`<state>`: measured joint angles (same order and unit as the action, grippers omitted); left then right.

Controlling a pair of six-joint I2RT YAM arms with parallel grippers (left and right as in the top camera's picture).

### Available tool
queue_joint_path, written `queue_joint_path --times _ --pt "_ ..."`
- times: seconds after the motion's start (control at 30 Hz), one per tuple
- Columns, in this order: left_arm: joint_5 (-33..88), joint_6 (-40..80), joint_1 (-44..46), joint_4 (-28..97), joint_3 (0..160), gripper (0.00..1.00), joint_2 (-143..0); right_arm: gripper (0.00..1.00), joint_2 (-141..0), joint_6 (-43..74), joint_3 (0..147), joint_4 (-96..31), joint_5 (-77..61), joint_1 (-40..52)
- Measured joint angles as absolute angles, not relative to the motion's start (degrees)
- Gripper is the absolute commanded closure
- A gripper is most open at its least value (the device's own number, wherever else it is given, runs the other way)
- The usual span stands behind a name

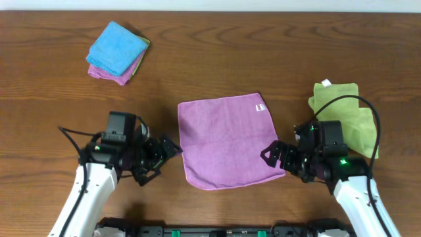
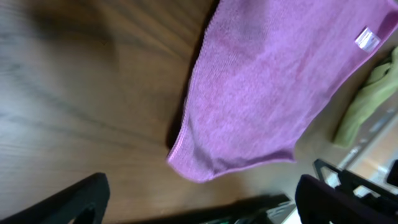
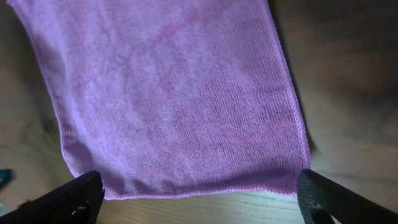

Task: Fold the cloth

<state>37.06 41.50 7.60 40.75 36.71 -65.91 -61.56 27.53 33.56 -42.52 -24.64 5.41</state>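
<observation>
A purple cloth (image 1: 227,139) lies flat and unfolded in the middle of the table, with a small white tag (image 1: 259,108) near its far right corner. My left gripper (image 1: 167,150) is open and empty just left of the cloth's near left edge. The left wrist view shows the cloth (image 2: 267,93) ahead of the open fingers (image 2: 199,202), not touching. My right gripper (image 1: 272,155) is open and empty at the cloth's near right corner. In the right wrist view the cloth's edge (image 3: 186,106) lies just ahead of the spread fingers (image 3: 199,199).
A green cloth (image 1: 342,112) lies crumpled at the right, close behind my right arm. A stack of folded cloths, blue on top (image 1: 117,51), sits at the far left. The table's front edge runs just behind both arm bases.
</observation>
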Motion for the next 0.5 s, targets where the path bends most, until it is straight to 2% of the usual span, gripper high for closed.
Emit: queue_joint_path --times 0.1,0.13,0.5 --pt "39.0 44.2 7.6 35.4 31.9 0.0 -65.9 0.01 -62.7 30.5 33.6 -42.3 -24.6 5.4" --pt "39.5 45.1 7.6 34.1 30.9 0.04 -65.9 0.01 -63.0 31.6 33.6 -42.2 -24.6 5.4" --pt "41.3 50.0 8.5 25.5 26.3 0.03 -66.7 0.01 -63.8 38.1 33.6 -40.8 -24.6 5.4"
